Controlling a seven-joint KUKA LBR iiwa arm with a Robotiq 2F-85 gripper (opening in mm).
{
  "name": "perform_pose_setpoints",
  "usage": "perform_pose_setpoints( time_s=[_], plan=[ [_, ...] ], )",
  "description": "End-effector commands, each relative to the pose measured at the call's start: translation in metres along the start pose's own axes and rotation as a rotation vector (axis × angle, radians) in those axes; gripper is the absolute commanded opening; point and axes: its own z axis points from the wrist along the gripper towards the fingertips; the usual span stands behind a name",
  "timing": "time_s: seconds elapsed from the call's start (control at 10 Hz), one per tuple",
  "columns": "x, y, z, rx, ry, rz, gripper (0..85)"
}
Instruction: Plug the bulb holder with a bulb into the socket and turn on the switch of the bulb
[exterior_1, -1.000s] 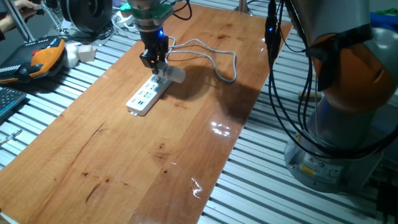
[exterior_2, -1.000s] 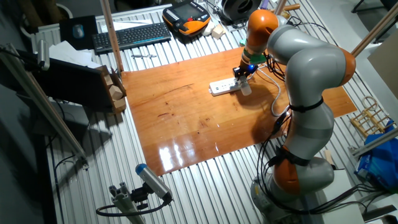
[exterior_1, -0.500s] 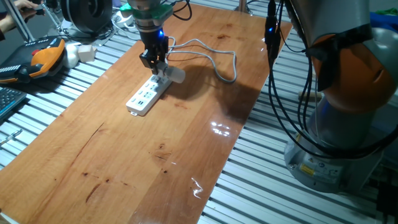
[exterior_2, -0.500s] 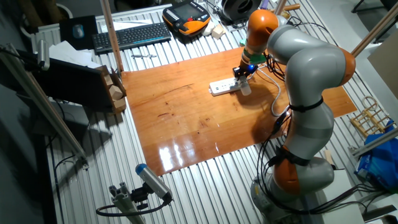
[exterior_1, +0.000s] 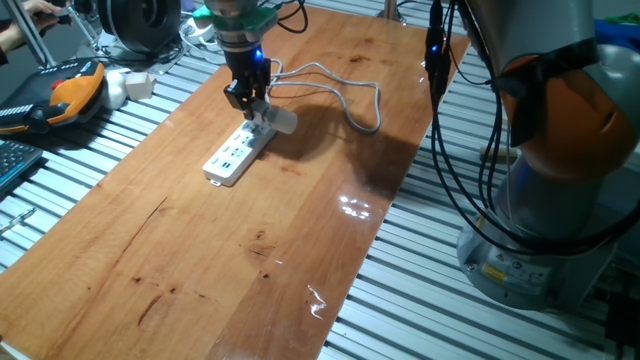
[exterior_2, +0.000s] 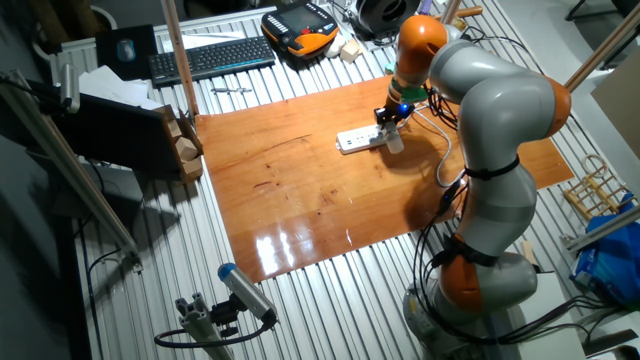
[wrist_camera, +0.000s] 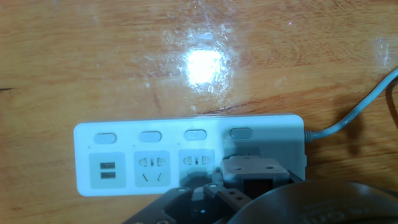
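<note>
- Arm (exterior_2: 480, 130) is standing off the table's edge, arching over the table (exterior_1: 250, 230) and reaching down with the wrist pointing nearly straight down at the socket's cord end; blue light glowing on the wrist.
- Table is wooden, glossy, sitting on a ribbed metal bench (exterior_1: 90, 150).
- Socket (exterior_1: 238, 153) is lying flat on the table, towards the far end in one fixed view, well in from both long edges; in the hand view (wrist_camera: 186, 155) it is showing a USB pair, two open outlets and a row of four oval buttons.
- Grey-white cord (exterior_1: 345, 95) is running off the socket's end and looping across the table.
- Gripper (exterior_1: 252, 108) is hanging right over the socket's cord end, fingers pointing down; the fingers are clamping the bulb holder.
- Bulb holder (wrist_camera: 255, 168) is sitting on the socket's last outlet by the cord, just under the gripper; whether fully seated, cannot tell.
- Bulb (exterior_1: 283, 120) is sticking out sideways from the holder, over the table beside the socket.
- Switch: the oval buttons on the socket, visible in the hand view.
- No readable writing or brand on the socket or the arm.
</note>
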Motion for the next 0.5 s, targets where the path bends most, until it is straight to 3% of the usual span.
perform_pose_setpoints(
  time_s=[0.0, 0.4],
  plan=[
    [-0.0002, 0.0, 0.0003, 0.0, 0.0, 0.001, 0.0],
    [-0.0006, 0.0002, 0.0024, 0.003, -0.005, 0.014, 0.0]
  ],
)
